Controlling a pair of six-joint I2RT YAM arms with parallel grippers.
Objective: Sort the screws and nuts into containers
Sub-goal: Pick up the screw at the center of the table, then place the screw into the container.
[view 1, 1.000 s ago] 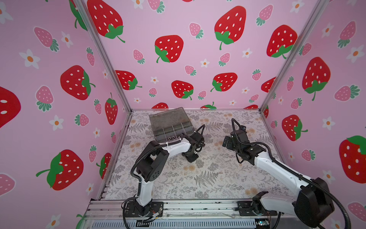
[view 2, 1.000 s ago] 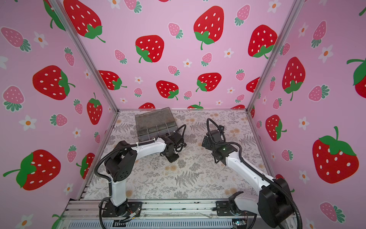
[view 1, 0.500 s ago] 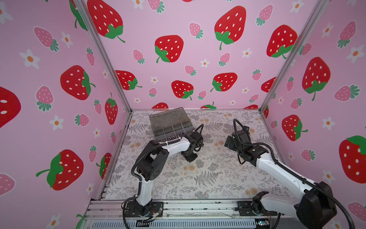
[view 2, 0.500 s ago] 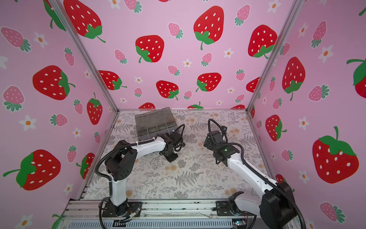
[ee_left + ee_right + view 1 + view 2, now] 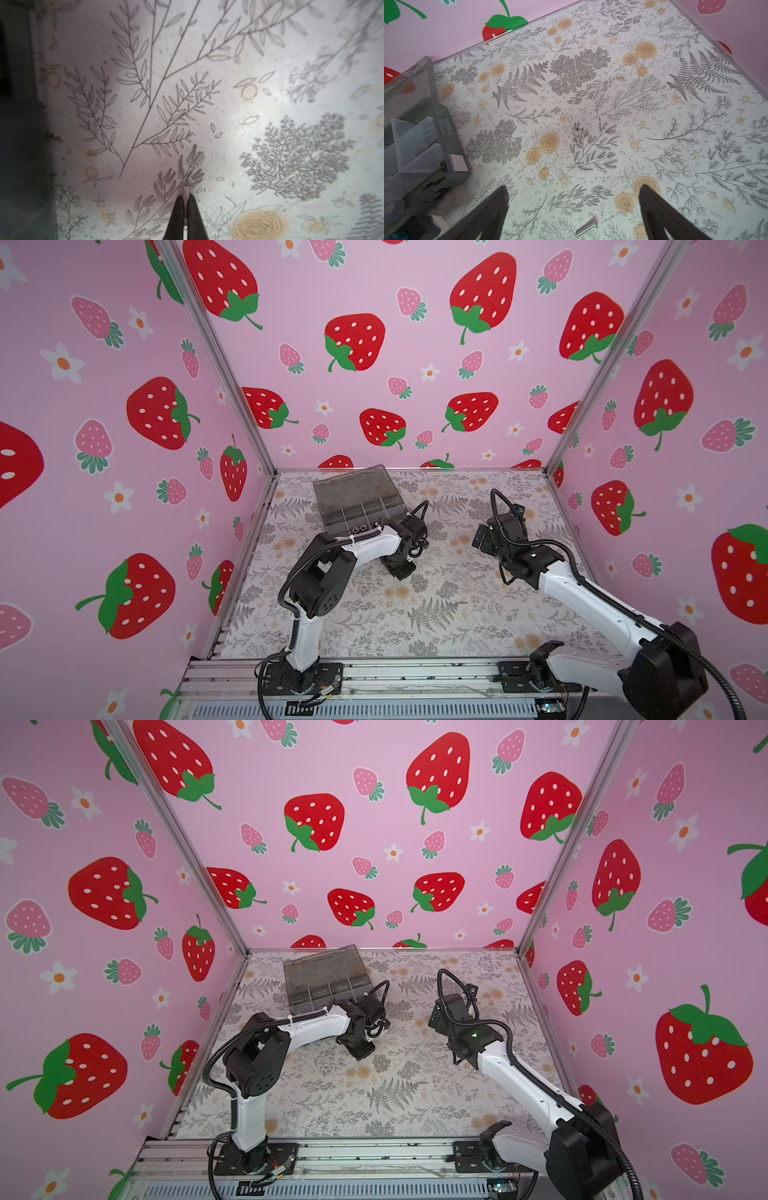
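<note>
My left gripper (image 5: 185, 199) is shut on a thin silver screw (image 5: 185, 192), whose threaded end sticks out past the black fingertips just over the floral table. In both top views this gripper (image 5: 401, 570) points down at the table in front of the smoky-grey organiser box (image 5: 357, 497), whose lid is open. My right gripper (image 5: 574, 194) is open and hovers above the table (image 5: 482, 537). A silver screw (image 5: 586, 226) lies loose below and between its fingers. Two small screws (image 5: 478, 577) (image 5: 461, 602) lie on the table in a top view. Small dark nuts (image 5: 360, 527) sit in the box's front compartments.
The box's divided compartments (image 5: 415, 135) appear beside the right gripper in the right wrist view. Pink strawberry walls and metal posts (image 5: 582, 406) close in the table on three sides. The left arm's elbow (image 5: 324, 589) rises near the front rail (image 5: 374, 672).
The left jaws have closed on the thin silver screw while staying at nearly the same spot. The right gripper has drifted slightly and stayed open.
</note>
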